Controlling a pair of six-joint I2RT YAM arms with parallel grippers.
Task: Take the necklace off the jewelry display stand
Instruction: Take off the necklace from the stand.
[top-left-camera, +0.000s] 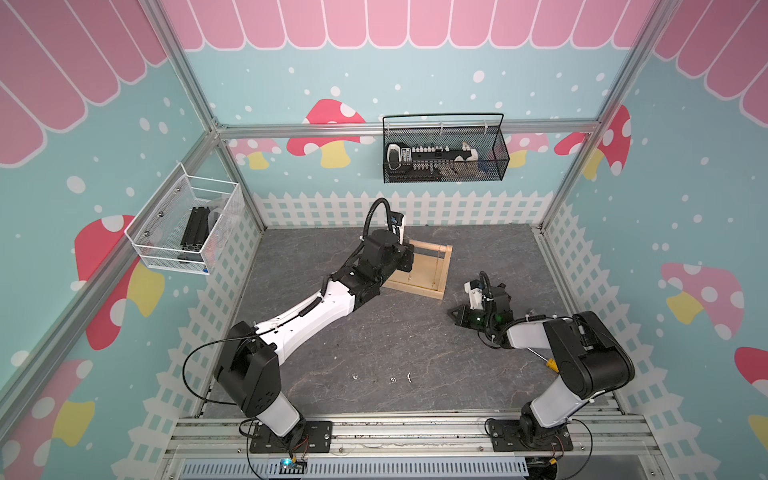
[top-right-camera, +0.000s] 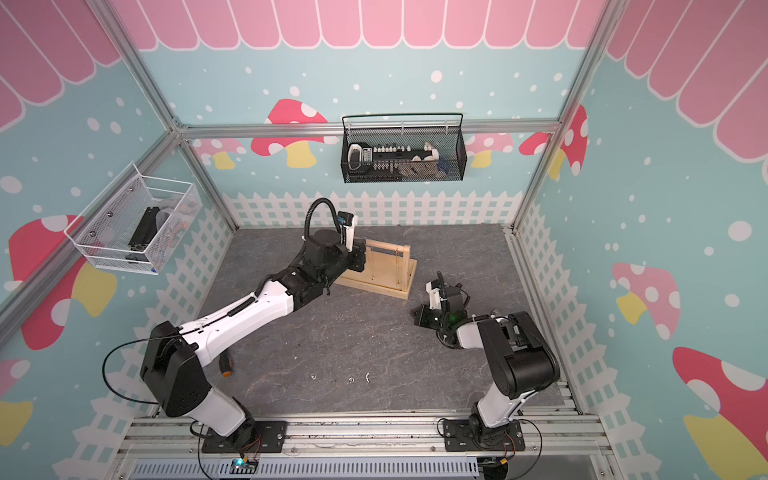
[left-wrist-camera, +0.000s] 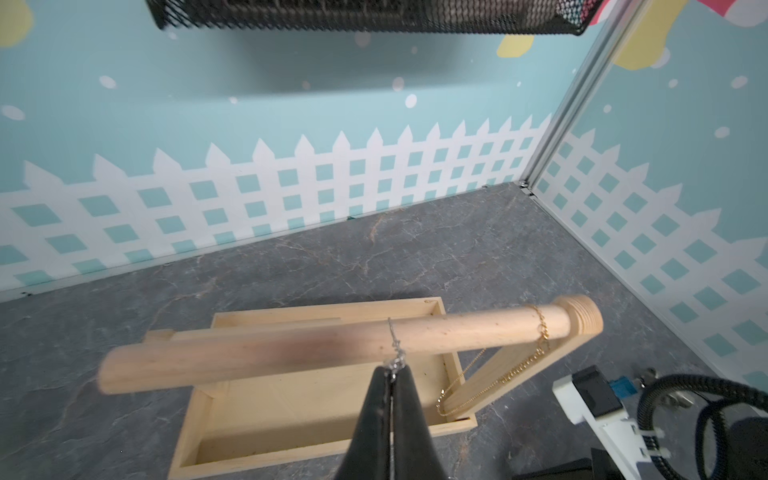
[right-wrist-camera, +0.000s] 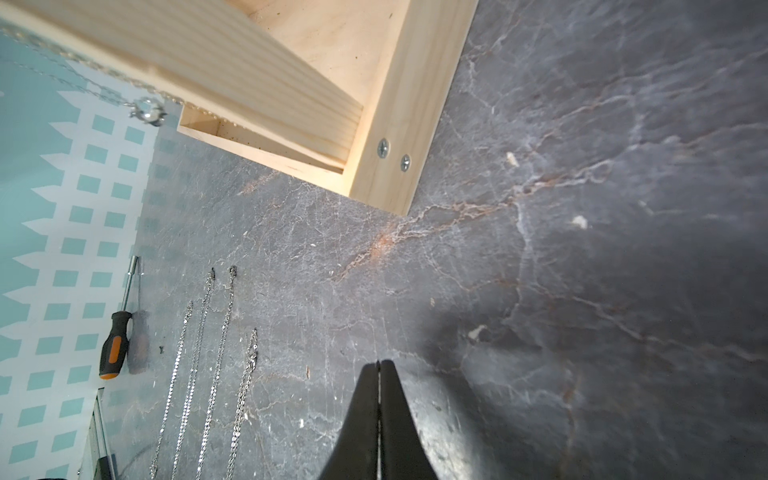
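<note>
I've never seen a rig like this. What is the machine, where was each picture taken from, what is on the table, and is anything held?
The machine is a left arm and a right arm, each ending in a two-finger gripper. Both top views look down on the whole booth from nearly the same spot. The other two come from cameras on the wrists, looking along the fingers. On the grey table stands a wooden jewelry display stand. A silver necklace and a gold necklace hang over its top rod. The left gripper is shut on the silver necklace just below the rod. The right gripper is shut and empty, near the stand's corner. Several loose silver chains and a screwdriver lie on the table.
</note>
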